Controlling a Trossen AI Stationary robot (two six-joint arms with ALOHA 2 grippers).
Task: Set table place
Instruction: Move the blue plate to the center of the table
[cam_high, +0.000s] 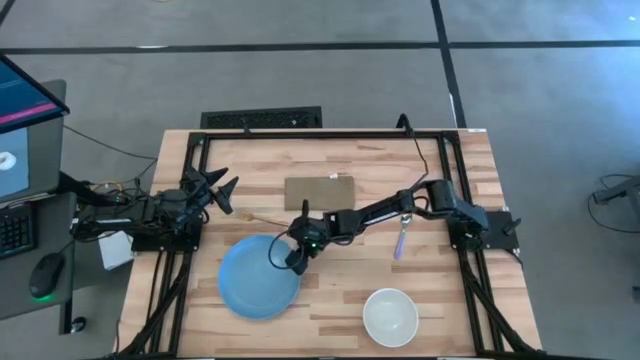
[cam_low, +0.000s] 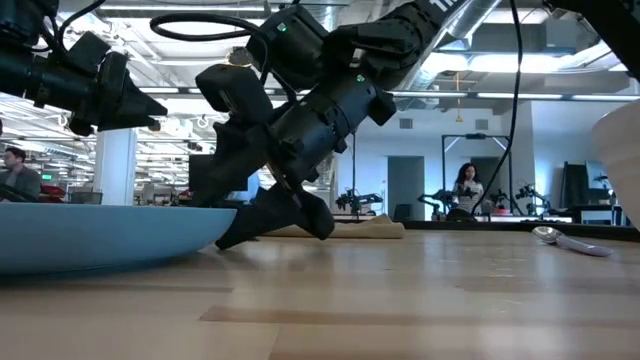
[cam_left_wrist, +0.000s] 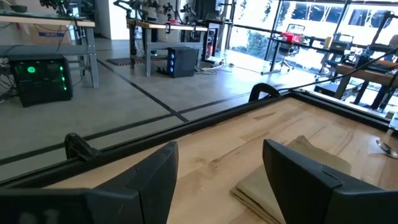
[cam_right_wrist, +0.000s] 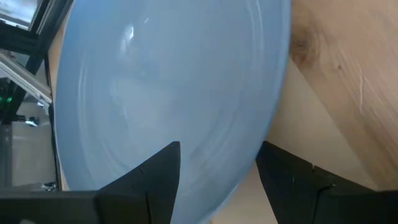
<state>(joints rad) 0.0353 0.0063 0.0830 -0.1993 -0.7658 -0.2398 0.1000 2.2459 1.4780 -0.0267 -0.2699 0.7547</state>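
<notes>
Table: I see the large pale butcher-block wooden table (cam_high: 330, 300) with its black metal frame, carrying everything below.
Plate: the round blue plate (cam_high: 258, 277) lies flat in the near-left part of the table.
Mat: a flat brown rectangle (cam_high: 320, 191) sits toward the far edge, centre.
Bowl: the small white bowl (cam_high: 390, 315) stands near the front, well right of the plate.
Spoon: the silver spoon with lilac handle (cam_high: 402, 238) lies right of centre under my right arm.
Fork: a thin gold fork (cam_high: 268, 222) lies just beyond the plate.
Right gripper (cam_right_wrist: 217, 171): I have it low at the plate's right rim, fingers spread, holding nothing.
Left gripper (cam_left_wrist: 219, 180): parked at the left table edge, fingers apart, empty.
</notes>
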